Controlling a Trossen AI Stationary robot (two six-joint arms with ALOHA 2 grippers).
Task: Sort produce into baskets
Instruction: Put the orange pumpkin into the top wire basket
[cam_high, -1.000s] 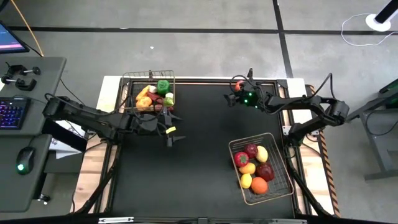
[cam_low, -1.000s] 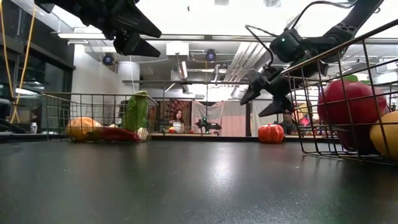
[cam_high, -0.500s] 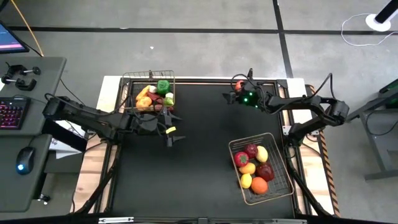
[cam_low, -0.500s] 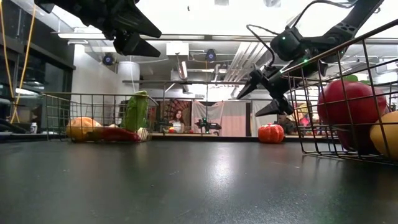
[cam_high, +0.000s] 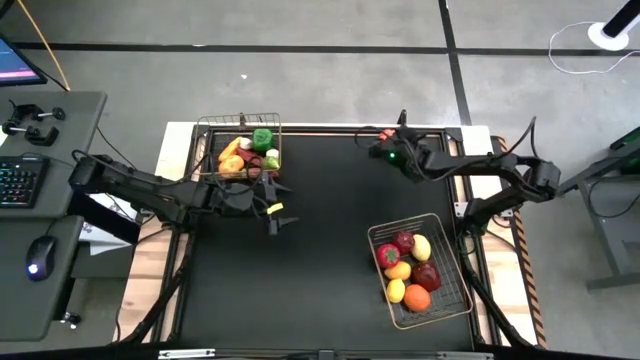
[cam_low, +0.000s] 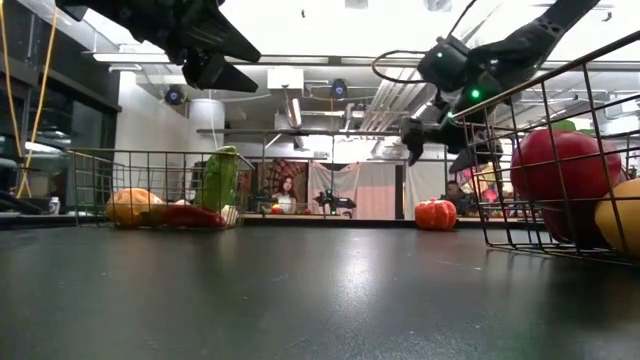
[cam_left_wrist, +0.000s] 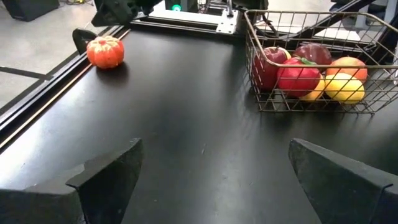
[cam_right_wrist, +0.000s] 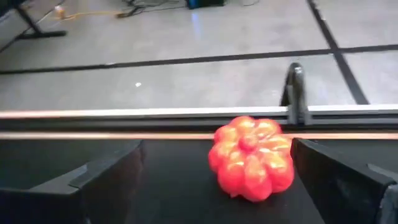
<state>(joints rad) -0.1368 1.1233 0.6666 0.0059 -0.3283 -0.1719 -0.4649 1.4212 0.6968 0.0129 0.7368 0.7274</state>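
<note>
A small orange-red pumpkin-shaped piece (cam_right_wrist: 252, 158) sits on the black table near its far edge (cam_high: 383, 131) (cam_left_wrist: 106, 51) (cam_low: 435, 214). My right gripper (cam_high: 384, 145) (cam_low: 438, 145) hovers just on its near side, open, with the piece ahead between its fingers and untouched. My left gripper (cam_high: 275, 215) (cam_left_wrist: 217, 186) waits open above the table's left middle, holding nothing. A wire basket (cam_high: 238, 118) at the far left holds green, orange and yellow produce. A second basket (cam_high: 372, 232) (cam_left_wrist: 292, 12) at the near right holds red apples, yellow and orange fruit.
A raised rail (cam_right_wrist: 186, 115) runs along the table's far edge just behind the pumpkin piece, with a dark post (cam_right_wrist: 295, 93) on it. The black mat (cam_high: 320, 250) between the two baskets is bare. A desk with keyboard and mouse (cam_high: 38, 262) stands off the table's left.
My right gripper has swung toward the table's far edge and risen a little. It has rolled at the wrist and still points downward. It stays open. The pumpkin piece has not moved.
</note>
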